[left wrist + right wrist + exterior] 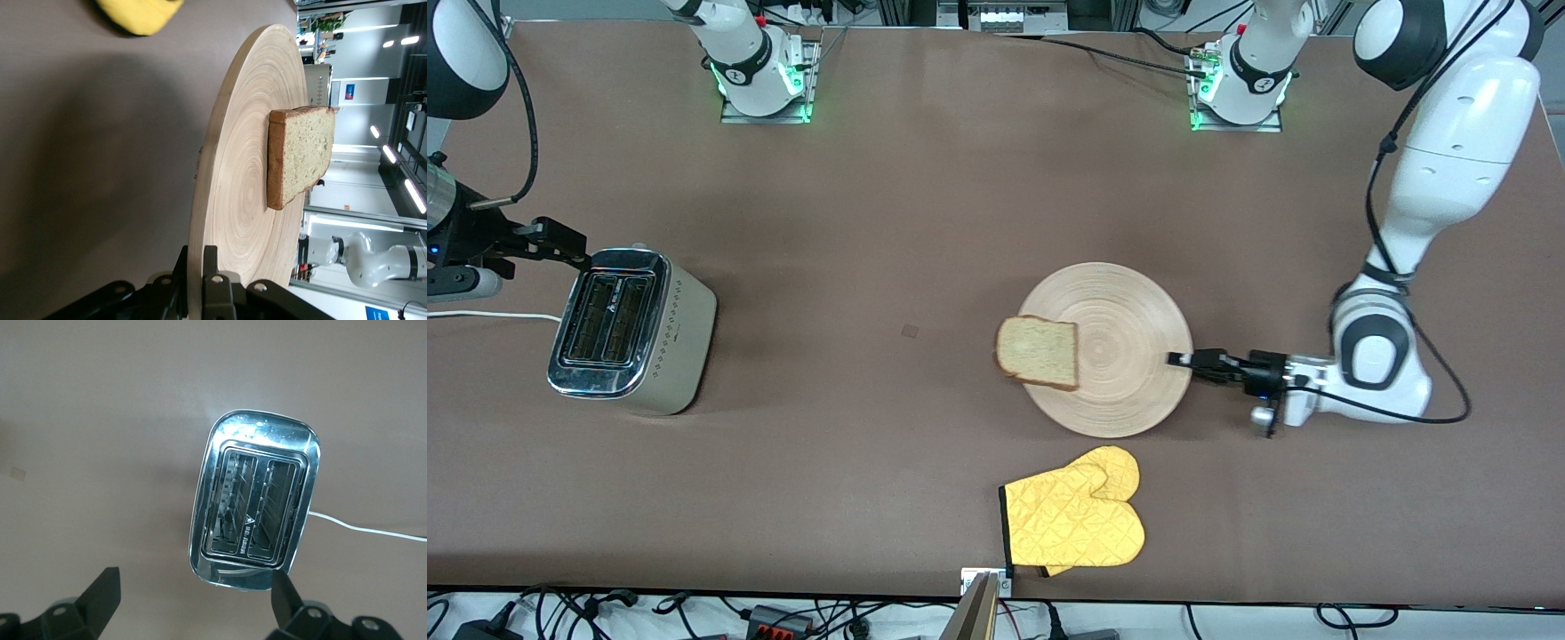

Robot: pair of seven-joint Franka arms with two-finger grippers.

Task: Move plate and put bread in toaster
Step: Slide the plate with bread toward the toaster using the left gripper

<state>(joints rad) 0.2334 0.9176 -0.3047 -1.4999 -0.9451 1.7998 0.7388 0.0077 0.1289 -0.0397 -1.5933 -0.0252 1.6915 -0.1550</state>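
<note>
**Gripping the plate rim**

Clamping one plate [1129, 356] by its rim, at the side toward the left arm's end: left gripper [1181, 360], fingers [212, 283] closed on the wood. Carrying one bread [1039, 352] slice, overhanging the plate's edge toward the right arm's end. Standing near the table edge at the right arm's end: one toaster [633, 331], two slots. Hovering over that edge beside the toaster: right gripper [193, 600], fingers spread wide. Lying by the near edge, just nearer than the plate: one mitt [1074, 520].

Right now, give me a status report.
Left pincer shut on round wooden plate rim. Right pincer open above chrome toaster. Tan bread slice on plate. Toaster slots unobstructed.
</note>
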